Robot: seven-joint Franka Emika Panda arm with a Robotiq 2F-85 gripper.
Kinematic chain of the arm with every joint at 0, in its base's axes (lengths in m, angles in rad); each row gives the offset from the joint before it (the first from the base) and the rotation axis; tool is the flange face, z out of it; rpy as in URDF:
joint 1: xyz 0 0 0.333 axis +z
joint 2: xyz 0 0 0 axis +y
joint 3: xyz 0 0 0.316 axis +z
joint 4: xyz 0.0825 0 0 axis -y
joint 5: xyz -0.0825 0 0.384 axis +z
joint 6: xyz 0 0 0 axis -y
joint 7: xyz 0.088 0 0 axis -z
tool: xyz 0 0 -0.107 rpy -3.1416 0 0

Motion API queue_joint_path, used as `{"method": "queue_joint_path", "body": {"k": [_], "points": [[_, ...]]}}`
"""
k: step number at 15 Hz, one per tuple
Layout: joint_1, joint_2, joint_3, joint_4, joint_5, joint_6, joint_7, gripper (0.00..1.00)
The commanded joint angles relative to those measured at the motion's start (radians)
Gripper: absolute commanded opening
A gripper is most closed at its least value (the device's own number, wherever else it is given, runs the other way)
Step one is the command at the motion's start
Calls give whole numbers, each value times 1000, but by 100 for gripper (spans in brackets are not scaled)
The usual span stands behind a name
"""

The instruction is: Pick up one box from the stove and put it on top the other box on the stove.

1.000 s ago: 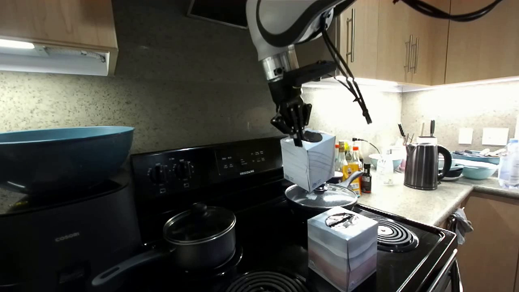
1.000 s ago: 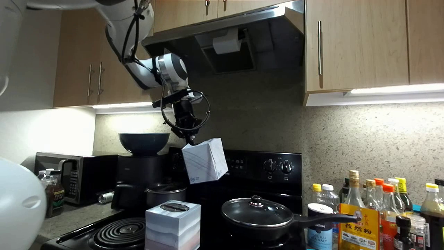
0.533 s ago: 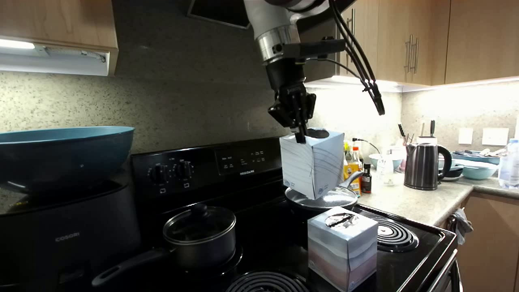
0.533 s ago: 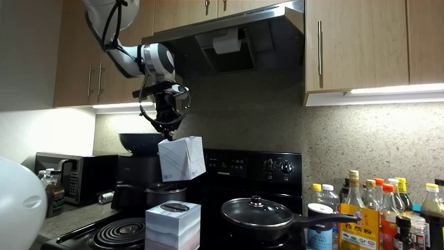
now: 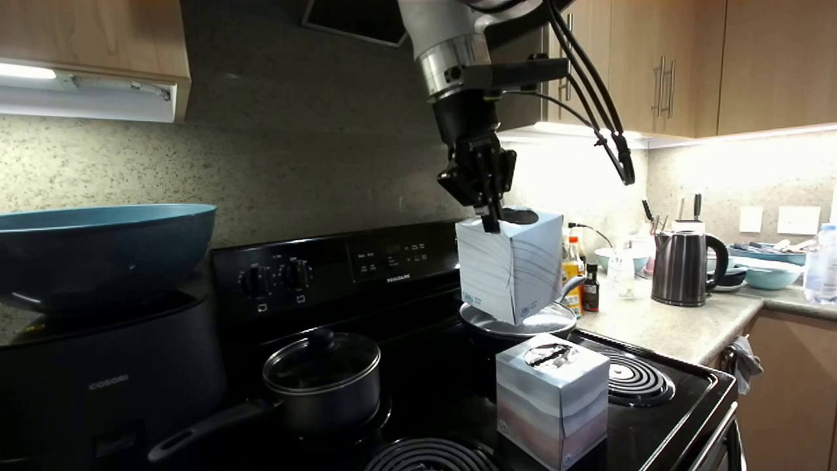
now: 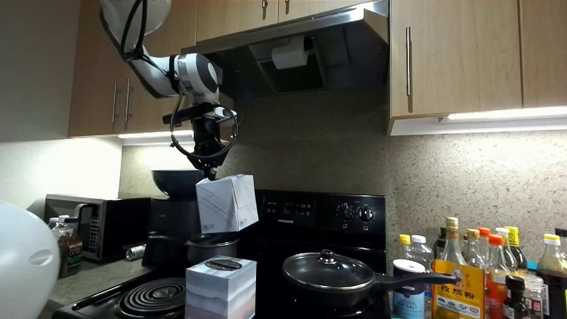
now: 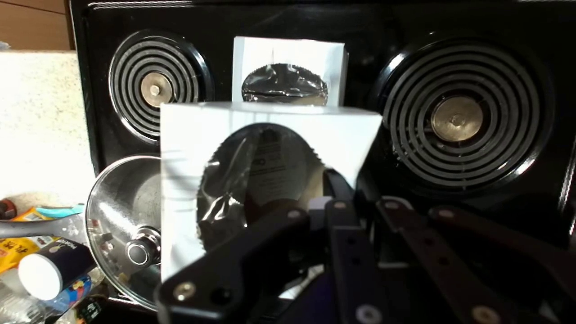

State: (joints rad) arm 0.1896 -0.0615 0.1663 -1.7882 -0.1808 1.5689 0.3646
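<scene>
My gripper [image 5: 490,226] is shut on the top edge of the pale blue-white box, one finger inside its oval opening. This held box [image 5: 510,271] hangs slightly tilted in the air above the stove [image 5: 660,418]. It also shows in an exterior view [image 6: 228,206] and in the wrist view [image 7: 252,114]. The other box [image 5: 552,405], with pinkish-mauve lower sides, stands upright on the cooktop, lower than the held box and apart from it. In the wrist view the other box [image 7: 292,49] lies beyond the held box, which hides its near part.
A lidded frying pan [image 6: 328,277] and a lidded saucepan [image 5: 324,386] stand on the stove. Coil burners [image 7: 456,119] flank the other box. Bottles and a yellow packet [image 6: 458,288] stand on the counter. A large blue bowl [image 5: 104,255] rests on a black appliance.
My gripper has carried the held box sideways, leftward in an exterior view, over toward the other box's side. The held box hangs less tilted. The other box has not moved.
</scene>
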Motion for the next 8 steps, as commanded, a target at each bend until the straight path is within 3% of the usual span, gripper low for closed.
{"method": "queue_joint_path", "body": {"k": [1,5,8], "points": [[-9,-36,4,-80,61,79,-34,8],[-12,-64,1,-169,153,163,-7,8],[-12,-114,10,-231,153,178,59,8]]}}
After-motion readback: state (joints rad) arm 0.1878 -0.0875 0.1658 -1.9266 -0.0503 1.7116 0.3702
